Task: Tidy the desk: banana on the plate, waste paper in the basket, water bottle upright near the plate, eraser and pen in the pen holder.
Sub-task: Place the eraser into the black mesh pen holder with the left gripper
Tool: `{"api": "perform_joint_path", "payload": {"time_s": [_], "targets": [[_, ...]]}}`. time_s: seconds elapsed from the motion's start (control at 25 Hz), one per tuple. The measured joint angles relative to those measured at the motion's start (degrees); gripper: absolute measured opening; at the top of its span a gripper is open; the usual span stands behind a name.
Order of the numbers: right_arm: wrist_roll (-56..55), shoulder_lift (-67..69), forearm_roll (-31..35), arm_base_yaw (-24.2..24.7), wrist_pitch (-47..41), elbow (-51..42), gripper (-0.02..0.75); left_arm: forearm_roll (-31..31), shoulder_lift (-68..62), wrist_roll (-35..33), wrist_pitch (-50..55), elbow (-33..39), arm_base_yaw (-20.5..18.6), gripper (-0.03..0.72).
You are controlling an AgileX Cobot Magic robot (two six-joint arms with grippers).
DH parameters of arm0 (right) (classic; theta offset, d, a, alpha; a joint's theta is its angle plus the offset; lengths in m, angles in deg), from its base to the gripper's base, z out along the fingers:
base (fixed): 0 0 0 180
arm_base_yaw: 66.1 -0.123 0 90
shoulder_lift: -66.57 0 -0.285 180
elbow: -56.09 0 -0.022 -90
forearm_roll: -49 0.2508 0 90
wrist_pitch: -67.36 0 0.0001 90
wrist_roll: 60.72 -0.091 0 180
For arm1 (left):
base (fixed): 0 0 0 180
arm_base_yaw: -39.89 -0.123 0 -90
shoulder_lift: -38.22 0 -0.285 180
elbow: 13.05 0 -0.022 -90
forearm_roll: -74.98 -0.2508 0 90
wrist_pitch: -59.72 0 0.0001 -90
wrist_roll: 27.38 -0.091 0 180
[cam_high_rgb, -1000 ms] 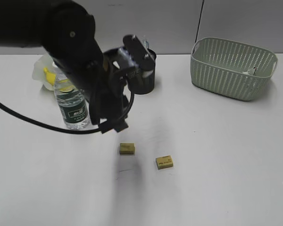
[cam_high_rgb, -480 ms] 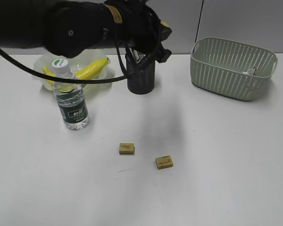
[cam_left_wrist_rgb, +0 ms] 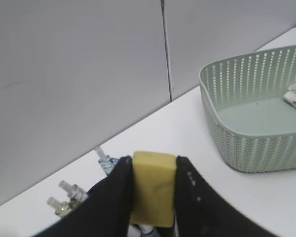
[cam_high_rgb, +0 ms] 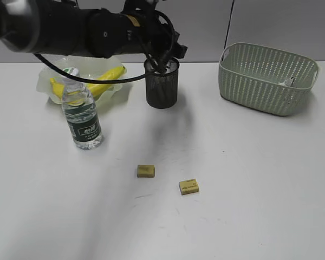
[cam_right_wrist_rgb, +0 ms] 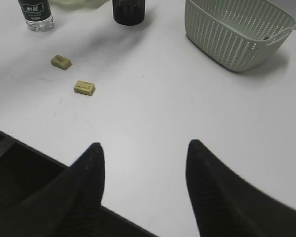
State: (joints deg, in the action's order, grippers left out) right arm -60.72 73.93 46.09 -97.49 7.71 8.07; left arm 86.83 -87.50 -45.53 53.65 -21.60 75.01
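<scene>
My left gripper (cam_high_rgb: 163, 53) hangs just above the black mesh pen holder (cam_high_rgb: 162, 86), shut on a yellow eraser (cam_left_wrist_rgb: 154, 197). Pen ends (cam_left_wrist_rgb: 69, 191) stick up below the jaws in the left wrist view. Two more yellow erasers (cam_high_rgb: 145, 171) (cam_high_rgb: 188, 187) lie on the white desk (cam_high_rgb: 249, 179). The banana (cam_high_rgb: 105, 78) lies on the wavy green plate (cam_high_rgb: 45, 82). The water bottle (cam_high_rgb: 82, 116) stands upright beside it. The waste paper (cam_high_rgb: 288, 82) lies in the green basket (cam_high_rgb: 268, 81). My right gripper (cam_right_wrist_rgb: 144, 153) is open and empty over the desk's front edge.
The basket (cam_left_wrist_rgb: 246, 143) stands at the back right, near the grey wall. The right wrist view shows the two erasers (cam_right_wrist_rgb: 61, 61) (cam_right_wrist_rgb: 84, 88), the bottle (cam_right_wrist_rgb: 35, 12) and the pen holder (cam_right_wrist_rgb: 129, 12) far ahead. A black cable loops from the left arm.
My left arm has lifted from in front of the bottle and swung back, so its gripper now sits over the pen holder. The plate and banana have come more fully into view.
</scene>
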Motion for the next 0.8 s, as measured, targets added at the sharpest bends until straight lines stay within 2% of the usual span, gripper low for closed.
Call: {"api": "perform_joint_path", "payload": {"time_s": [0.32,0.8], "targets": [[0.0,0.0,0.0,0.0,0.0,0.0,0.426,2.2,-6.8,0.0,3.9,-6.5,-1.5,0.193],[0.0,0.0,0.0,0.0,0.0,0.0,0.426,2.7,-9.4,0.0,3.5,-7.3,-1.7,0.193]]}}
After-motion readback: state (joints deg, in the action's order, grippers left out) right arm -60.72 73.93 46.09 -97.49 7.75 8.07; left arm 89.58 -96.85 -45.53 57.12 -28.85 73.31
